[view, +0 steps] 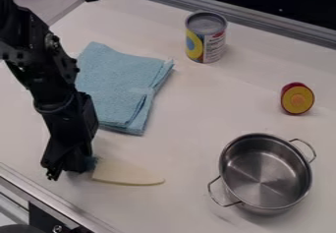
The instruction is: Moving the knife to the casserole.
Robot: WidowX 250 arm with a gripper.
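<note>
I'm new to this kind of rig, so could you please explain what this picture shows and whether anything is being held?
The black machine is a robot arm, seen by a fixed camera looking down at a slant. It comes in at the upper left and ends in a gripper, low over the pale work surface.

Right beside the gripper lies a knife with a pale blade; I cannot tell whether it is gripped. Behind them is a folded blue cloth. Farther back stands a can. At the right are a red-skinned, yellow-faced round piece and an open metal pot, the casserole.
</note>
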